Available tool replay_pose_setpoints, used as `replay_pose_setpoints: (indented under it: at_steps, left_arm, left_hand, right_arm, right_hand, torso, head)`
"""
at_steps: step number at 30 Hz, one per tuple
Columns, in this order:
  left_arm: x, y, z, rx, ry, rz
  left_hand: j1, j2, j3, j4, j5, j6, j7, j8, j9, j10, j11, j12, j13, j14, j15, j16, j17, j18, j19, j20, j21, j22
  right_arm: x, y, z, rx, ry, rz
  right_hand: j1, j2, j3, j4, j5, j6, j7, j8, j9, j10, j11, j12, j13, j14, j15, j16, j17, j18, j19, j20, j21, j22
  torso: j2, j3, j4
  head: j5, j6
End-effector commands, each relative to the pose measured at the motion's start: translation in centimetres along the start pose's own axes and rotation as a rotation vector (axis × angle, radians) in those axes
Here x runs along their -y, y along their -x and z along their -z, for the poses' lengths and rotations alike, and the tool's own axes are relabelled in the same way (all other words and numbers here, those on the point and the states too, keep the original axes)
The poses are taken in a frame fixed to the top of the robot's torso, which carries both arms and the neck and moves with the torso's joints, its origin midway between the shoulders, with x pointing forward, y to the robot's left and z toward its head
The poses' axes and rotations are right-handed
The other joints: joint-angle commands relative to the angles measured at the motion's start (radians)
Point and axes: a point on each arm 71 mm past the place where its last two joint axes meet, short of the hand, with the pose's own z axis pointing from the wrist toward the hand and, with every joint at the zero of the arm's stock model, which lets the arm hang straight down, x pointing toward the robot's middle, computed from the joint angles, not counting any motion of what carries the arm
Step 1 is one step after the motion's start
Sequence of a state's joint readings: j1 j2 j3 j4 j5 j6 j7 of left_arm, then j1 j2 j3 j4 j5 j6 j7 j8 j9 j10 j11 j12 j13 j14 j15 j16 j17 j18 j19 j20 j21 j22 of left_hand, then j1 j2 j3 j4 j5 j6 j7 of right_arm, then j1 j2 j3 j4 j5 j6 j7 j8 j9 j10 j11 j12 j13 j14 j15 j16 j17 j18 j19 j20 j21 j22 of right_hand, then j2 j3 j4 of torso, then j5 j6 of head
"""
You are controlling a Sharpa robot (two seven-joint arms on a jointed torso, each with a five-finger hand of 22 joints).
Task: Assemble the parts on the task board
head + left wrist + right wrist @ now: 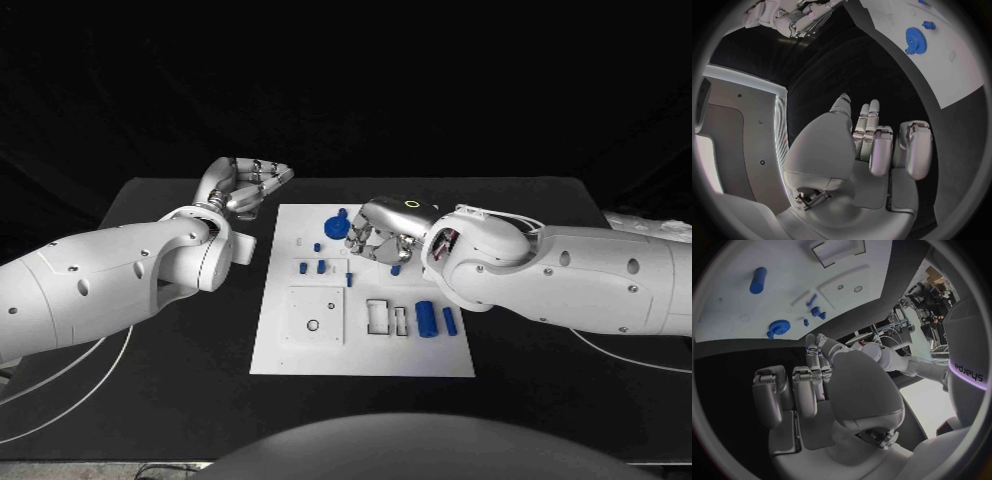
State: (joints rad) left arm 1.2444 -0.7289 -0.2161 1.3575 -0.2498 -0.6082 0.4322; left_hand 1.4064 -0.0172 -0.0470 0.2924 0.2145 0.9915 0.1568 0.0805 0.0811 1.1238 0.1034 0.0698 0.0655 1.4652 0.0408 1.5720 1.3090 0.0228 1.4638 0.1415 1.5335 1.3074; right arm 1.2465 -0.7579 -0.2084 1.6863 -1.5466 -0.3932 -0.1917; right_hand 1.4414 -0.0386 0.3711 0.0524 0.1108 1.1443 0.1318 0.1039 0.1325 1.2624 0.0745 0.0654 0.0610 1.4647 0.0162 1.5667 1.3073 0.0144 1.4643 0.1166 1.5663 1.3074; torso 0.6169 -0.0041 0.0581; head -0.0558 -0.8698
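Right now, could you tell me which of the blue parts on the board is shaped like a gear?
The blue gear near the task board's far edge: round and toothed, while the other blue parts are small pegs or plain cylinders.

A black tabletop is seen, with a white board laid flat at its middle. The board is set with its long sides running away from the robot, and dark surface is left around it on every side.
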Motion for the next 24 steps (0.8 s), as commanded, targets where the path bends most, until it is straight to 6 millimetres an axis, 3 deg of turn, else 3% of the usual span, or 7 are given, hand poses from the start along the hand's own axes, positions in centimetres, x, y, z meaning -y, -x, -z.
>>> replay_pose_setpoints:
  at_steps: [1, 10, 13, 17, 24]
  left_arm:
    - [0.1, -0.1, 0.0, -0.003, -0.008, 0.005]
    - [0.1, -0.1, 0.1, -0.004, -0.009, 0.003]
    - [0.1, -0.1, 0.1, -0.003, -0.009, 0.003]
    - [0.1, -0.1, 0.1, -0.003, -0.008, 0.002]
    - [0.1, -0.2, 0.0, -0.005, -0.008, 0.002]
  left_hand:
    - [0.001, 0.009, -0.007, 0.000, 0.006, 0.004, -0.004, 0.004, 0.001, 0.002, -0.004, 0.000, 0.002, 0.106, -0.007, -0.001, 0.262, -0.011, 0.072, -0.001, -0.007, 0.247]
    - [0.001, 0.009, -0.007, 0.000, 0.006, 0.004, -0.004, 0.004, 0.001, 0.002, -0.004, 0.000, 0.002, 0.106, -0.007, -0.001, 0.262, -0.011, 0.072, -0.001, -0.007, 0.247]
    - [0.001, 0.009, -0.007, 0.000, 0.006, 0.004, -0.004, 0.004, 0.001, 0.002, -0.004, 0.000, 0.002, 0.106, -0.007, -0.001, 0.262, -0.011, 0.072, -0.001, -0.007, 0.247]
    - [0.001, 0.009, -0.007, 0.000, 0.006, 0.004, -0.004, 0.004, 0.001, 0.002, -0.004, 0.000, 0.002, 0.106, -0.007, -0.001, 0.262, -0.011, 0.072, -0.001, -0.007, 0.247]
    - [0.001, 0.009, -0.007, 0.000, 0.006, 0.004, -0.004, 0.004, 0.001, 0.002, -0.004, 0.000, 0.002, 0.106, -0.007, -0.001, 0.262, -0.011, 0.072, -0.001, -0.007, 0.247]
  right_arm:
    - [-0.6, -0.7, -0.1, -0.006, 0.047, -0.004]
    - [-0.7, -2.5, -0.3, -0.017, 0.063, -0.012]
    - [-0.5, -2.6, -0.2, -0.010, 0.058, -0.010]
    - [-0.2, -2.6, -0.2, -0.001, 0.048, -0.017]
    - [0.3, -2.3, 0.1, 0.008, 0.023, -0.061]
  right_hand:
    - [0.004, 0.009, 0.001, -0.006, 0.000, -0.006, 0.002, -0.004, -0.001, -0.003, 0.005, -0.006, -0.001, 0.106, 0.006, 0.004, 0.263, -0.014, 0.107, 0.009, 0.004, 0.263]
    - [0.006, 0.007, 0.001, -0.007, 0.000, -0.009, 0.005, -0.007, -0.002, -0.009, 0.008, -0.006, -0.002, 0.106, 0.009, 0.004, 0.263, -0.014, 0.107, 0.011, 0.004, 0.263]
    - [0.006, 0.006, 0.001, -0.008, 0.000, -0.011, 0.006, -0.009, -0.002, -0.012, 0.009, -0.006, -0.002, 0.106, 0.010, 0.004, 0.263, -0.014, 0.107, 0.012, 0.004, 0.263]
    - [0.003, 0.003, -0.001, -0.006, -0.002, -0.015, 0.008, -0.013, -0.003, -0.018, 0.012, -0.006, -0.002, 0.106, 0.013, 0.004, 0.263, -0.014, 0.107, 0.015, 0.004, 0.263]
    - [-0.010, -0.010, -0.009, 0.003, -0.012, -0.038, 0.013, -0.029, -0.009, -0.036, 0.018, -0.005, 0.000, 0.106, 0.018, 0.004, 0.263, -0.014, 0.107, 0.022, 0.004, 0.263]
  torso:
    - [0.000, 0.0005, -0.0010]
    - [-0.001, 0.0003, -0.0019]
    - [-0.001, -0.0001, 0.0004]
    - [-0.001, 0.0015, -0.0025]
    - [-0.001, 0.0006, -0.0019]
  head:
    - [0.014, -0.003]
    - [0.021, -0.003]
    - [0.018, -0.003]
    - [0.020, -0.003]
    - [0.014, -0.003]
